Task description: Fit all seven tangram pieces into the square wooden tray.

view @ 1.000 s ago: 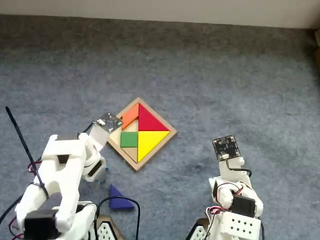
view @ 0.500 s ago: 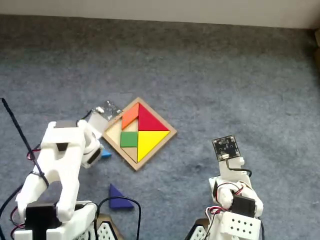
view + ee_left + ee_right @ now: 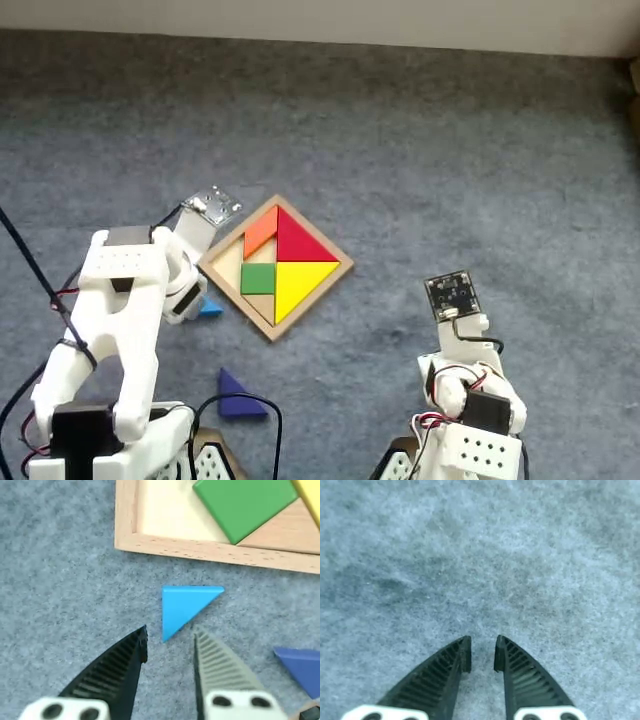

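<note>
Left claw [image 3: 170, 632]: half open, empty, poised over light blue triangle [image 3: 185, 605].
Light blue triangle: on carpet just beside tray [image 3: 200, 550], outside its rim.
Change: arm has risen and moved slightly toward tray, over the triangle; likely next pickup.
Right claw [image 3: 482, 647]: barely parted, empty, well apart from tray.
Cut off: dark blue triangle [image 3: 300, 667], near tray, partly past the wrist view's edge.

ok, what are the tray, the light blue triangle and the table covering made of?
Square wooden tray: pale, unfinished-looking wood, with grain flecks visible on the rim.
Light blue triangle: probably painted wood, given its smooth flat colour, but it could be plastic.
Table covering: grey-blue short-pile carpet or felt, with fuzzy fibres.
</note>
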Robot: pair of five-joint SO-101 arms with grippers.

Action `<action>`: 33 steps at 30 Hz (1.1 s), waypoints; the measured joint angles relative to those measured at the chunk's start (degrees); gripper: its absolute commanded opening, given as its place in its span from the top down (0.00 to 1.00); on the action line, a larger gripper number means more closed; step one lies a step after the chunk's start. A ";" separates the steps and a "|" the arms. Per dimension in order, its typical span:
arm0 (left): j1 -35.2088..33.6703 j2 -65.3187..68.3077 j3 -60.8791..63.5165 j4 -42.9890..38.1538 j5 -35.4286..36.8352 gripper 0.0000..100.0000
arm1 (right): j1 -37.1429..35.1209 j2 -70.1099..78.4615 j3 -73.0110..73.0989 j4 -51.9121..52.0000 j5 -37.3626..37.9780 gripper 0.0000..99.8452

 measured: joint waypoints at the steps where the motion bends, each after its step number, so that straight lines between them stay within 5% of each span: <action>1: 0.00 0.00 0.00 0.00 0.00 0.73 | 0.00 0.00 0.00 0.00 0.00 0.91; 22: 7.91 3.34 5.36 -10.20 0.00 0.79 | 0.00 0.00 0.00 0.00 0.00 0.91; 33: 7.56 21.10 -11.25 0.26 0.26 0.86 | 0.00 0.00 0.00 0.00 0.00 0.91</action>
